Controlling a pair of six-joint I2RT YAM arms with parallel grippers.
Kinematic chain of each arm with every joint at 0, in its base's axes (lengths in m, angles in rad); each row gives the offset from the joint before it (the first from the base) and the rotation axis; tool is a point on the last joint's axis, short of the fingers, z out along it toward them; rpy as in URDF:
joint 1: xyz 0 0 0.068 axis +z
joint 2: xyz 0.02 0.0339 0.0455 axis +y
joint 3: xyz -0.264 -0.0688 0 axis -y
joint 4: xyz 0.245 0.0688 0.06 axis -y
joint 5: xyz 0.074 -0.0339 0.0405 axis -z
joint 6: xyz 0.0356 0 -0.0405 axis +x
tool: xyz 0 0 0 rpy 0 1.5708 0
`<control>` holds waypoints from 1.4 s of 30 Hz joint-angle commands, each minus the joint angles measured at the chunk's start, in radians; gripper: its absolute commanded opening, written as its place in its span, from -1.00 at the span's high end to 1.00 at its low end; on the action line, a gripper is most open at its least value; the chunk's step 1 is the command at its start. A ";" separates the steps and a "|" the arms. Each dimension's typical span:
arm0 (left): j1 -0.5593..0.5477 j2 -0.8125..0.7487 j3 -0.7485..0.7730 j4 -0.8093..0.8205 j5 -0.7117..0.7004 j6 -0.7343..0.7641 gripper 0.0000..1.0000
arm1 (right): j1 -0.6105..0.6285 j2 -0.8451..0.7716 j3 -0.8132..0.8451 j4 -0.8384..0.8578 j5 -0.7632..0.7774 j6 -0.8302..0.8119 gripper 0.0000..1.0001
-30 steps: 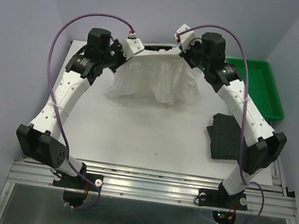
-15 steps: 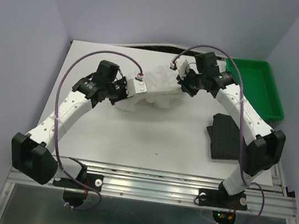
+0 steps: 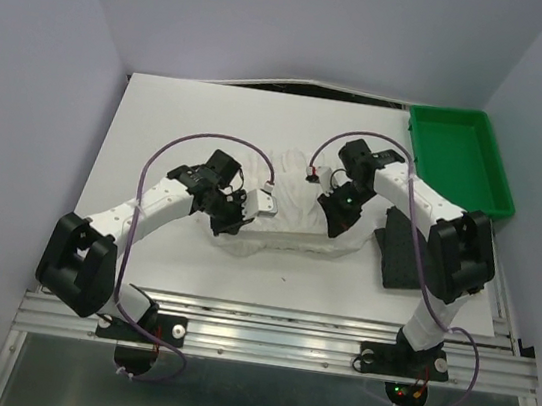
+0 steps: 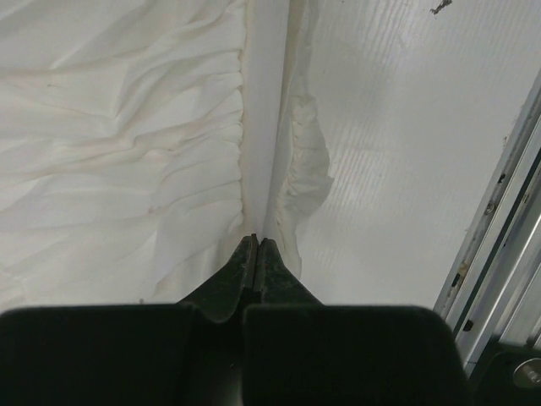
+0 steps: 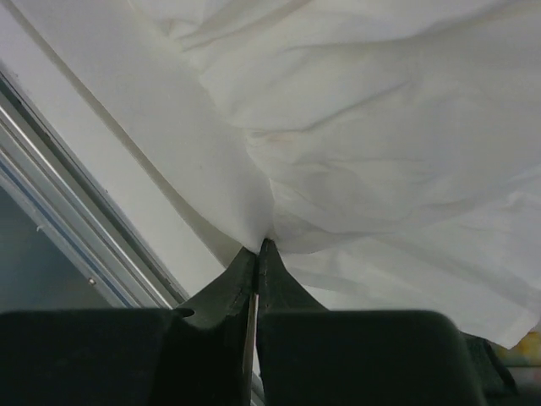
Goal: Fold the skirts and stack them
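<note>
Overhead: left gripper [image 3: 257, 205] and right gripper [image 3: 336, 214] both clamp the white skirt [image 3: 288, 228] lying between them, with the charcoal skirt [image 3: 404, 250] and green tray [image 3: 474, 196] beyond the right jaws — left wrist: pinched hem, bare table [image 4: 406, 127] to the right of the tips — right wrist: pinched fold, cloth spreading ahead.

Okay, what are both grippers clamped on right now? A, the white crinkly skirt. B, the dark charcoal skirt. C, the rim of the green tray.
A: the wrist views show the left gripper and right gripper shut on the white skirt, cloth pinched at their tips; the dark skirt lies off to the side.
</note>
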 commanded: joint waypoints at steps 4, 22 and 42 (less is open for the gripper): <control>-0.001 0.002 0.021 -0.019 0.043 -0.040 0.90 | -0.017 -0.083 0.066 -0.109 0.031 0.003 0.15; 0.087 0.246 0.185 -0.113 0.207 -0.076 0.83 | 0.108 -0.456 -0.227 0.210 0.074 -0.141 -0.93; 0.162 0.375 0.286 -0.153 0.271 -0.051 0.82 | 0.260 -0.418 -0.469 0.664 0.197 -0.184 -0.33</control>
